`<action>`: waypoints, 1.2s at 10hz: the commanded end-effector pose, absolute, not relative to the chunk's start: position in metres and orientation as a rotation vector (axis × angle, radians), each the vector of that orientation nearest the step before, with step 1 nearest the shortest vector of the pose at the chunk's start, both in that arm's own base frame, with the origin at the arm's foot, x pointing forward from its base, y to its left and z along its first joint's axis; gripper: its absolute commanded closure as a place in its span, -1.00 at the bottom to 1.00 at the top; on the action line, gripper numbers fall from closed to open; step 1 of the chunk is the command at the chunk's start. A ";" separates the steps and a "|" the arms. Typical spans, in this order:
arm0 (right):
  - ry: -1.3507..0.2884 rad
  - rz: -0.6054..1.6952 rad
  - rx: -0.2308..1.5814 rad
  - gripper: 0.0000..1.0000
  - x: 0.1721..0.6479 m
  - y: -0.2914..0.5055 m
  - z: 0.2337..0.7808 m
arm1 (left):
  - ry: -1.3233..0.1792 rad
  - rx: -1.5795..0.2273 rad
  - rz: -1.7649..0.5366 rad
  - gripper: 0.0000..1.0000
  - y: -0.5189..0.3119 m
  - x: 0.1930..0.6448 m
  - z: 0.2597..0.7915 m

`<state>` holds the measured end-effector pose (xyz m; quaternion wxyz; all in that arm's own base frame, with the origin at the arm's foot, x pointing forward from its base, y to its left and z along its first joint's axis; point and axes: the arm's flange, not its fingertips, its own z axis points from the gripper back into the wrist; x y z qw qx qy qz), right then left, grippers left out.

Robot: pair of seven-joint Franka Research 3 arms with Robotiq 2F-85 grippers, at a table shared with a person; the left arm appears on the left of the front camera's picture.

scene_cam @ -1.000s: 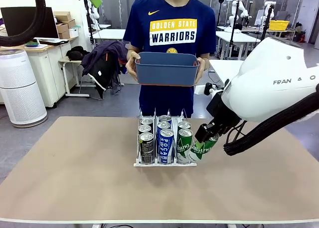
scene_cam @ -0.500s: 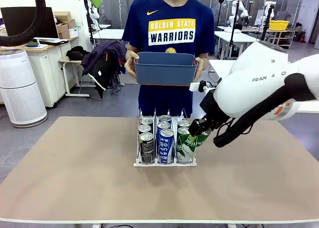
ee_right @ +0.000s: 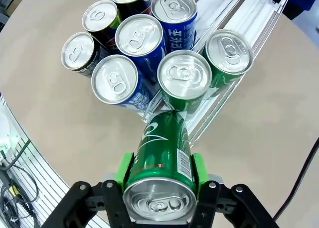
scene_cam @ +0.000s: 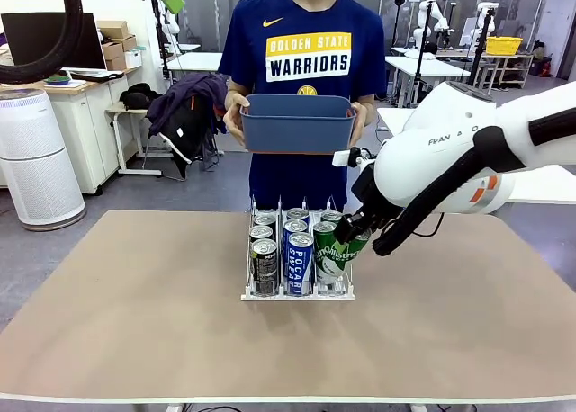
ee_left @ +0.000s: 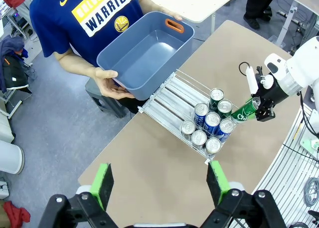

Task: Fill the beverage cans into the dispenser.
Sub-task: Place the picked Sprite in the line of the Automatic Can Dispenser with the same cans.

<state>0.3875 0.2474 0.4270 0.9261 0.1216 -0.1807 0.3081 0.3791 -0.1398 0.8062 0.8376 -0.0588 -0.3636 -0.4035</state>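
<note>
Right pincer [ee_right: 162, 175]: green pads clamped on a green can [ee_right: 162, 156], held tilted, silver top toward the wrist, base toward the dispenser [scene_cam: 297, 291]. In the front view the can's base is at the front of the right lane, touching or just above the lead green can there; I cannot tell which.

Rack contents: eight cans standing in three lanes, namely black-and-green cans [scene_cam: 264, 261] on the left, blue-and-white cans [scene_cam: 299, 255] in the middle, two green ones on the right. The rear of the lanes is free, as the left wrist view shows.

Left pincer [ee_left: 159, 180]: spread wide, holding nothing, high above the tabletop [scene_cam: 135, 322].

The person, at the far side, holds a dark blue bin [scene_cam: 300, 122].

Step in hand, judged: seating the can in the right lane. To do it well, bring the can upright before lowering, keep the base between the dividers and clear of the front lip, avoid nudging the lead can, and release only when the base is flat.

Versus one second ago: the held can has travelled from outside the rack's right edge to over the right lane; the arm has swung inward. The bin is unchanged.
</note>
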 end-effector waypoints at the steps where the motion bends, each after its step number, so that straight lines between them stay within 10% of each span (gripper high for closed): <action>1: -0.430 0.650 0.258 -0.16 0.413 0.255 0.426 | -0.773 -0.125 -0.850 -1.00 -0.138 0.380 0.805; 11: -0.158 0.670 0.214 -0.16 0.453 0.276 0.390 | -0.773 -0.125 -0.850 -1.00 -0.138 0.380 0.805; 12: -0.166 0.689 0.219 -0.55 0.451 0.276 0.394 | -0.773 -0.125 -0.850 -1.00 -0.138 0.380 0.805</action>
